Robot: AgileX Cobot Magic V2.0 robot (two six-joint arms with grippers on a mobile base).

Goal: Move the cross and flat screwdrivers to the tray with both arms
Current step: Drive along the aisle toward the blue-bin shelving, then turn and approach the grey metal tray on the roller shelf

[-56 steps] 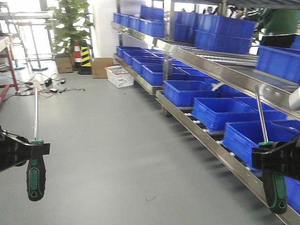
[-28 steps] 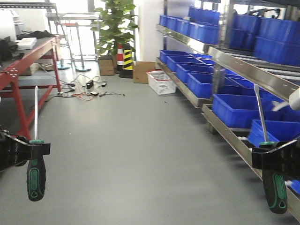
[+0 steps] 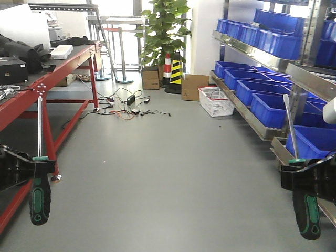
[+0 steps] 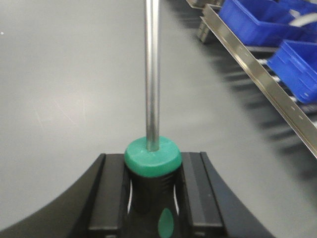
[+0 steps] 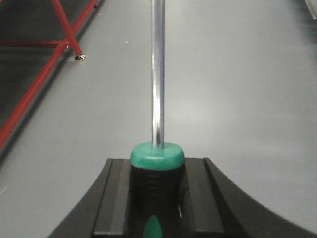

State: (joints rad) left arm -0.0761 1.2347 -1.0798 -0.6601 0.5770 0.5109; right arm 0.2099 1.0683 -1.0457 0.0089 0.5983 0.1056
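The left hand [image 3: 42,169] is at the lower left edge of the front view. It is closed narrow on the handle of the left screwdriver [image 3: 39,202], just under the green collar. The black-and-green handle hangs down below the hand, and the steel shaft stands straight up. In the left wrist view the two black fingers [image 4: 110,193] press the handle from both sides.

The right hand [image 3: 304,177] is at the lower right edge, well apart from the left one. It grips the right screwdriver [image 3: 306,212] in the same way, with the handle below and the shaft above. This shaft leans a little to the left at its top. In the right wrist view the fingers [image 5: 115,198] are tight against the handle under the green collar.

Both tips are too small to say which one is cross and which one is flat.

Both screwdrivers are in the air over the grey floor [image 3: 168,173]. On the left stands a red tabletop [image 3: 31,100] with dark things on it. On the right a metal shelf carries blue bins [image 3: 310,144]. Far behind are a green plant [image 3: 165,26], a striped cone [image 3: 168,65], a white basket [image 3: 216,101] and cables [image 3: 128,107] on the floor.
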